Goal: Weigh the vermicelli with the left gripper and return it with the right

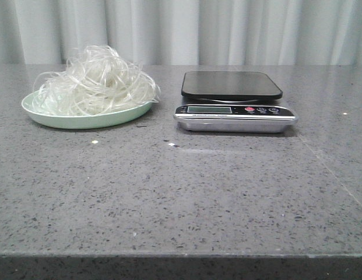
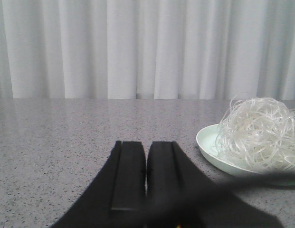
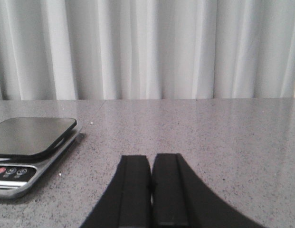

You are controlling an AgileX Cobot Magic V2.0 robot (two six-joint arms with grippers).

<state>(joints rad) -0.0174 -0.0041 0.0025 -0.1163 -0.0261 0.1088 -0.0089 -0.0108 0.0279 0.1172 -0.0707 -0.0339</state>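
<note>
Left gripper point(image 2: 146, 178): black fingers pressed together, empty, low over the table.
Right gripper point(image 3: 152, 190): black fingers together, empty.
Tangled white translucent vermicelli point(image 1: 96, 84): heaped on the shallow pale-green plate point(image 1: 81, 121), left of the scale.
Black-topped silver digital kitchen scale point(image 1: 233, 102): platform bare.
Grey speckled stone table point(image 1: 181, 192).
Status: fits either vermicelli awaiting weighing or already returned to the plate.

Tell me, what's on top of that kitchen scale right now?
Nothing: the kitchen scale has a bare black platform. The vermicelli sits heaped in the pale green plate beside it, hiding the plate's middle.
</note>
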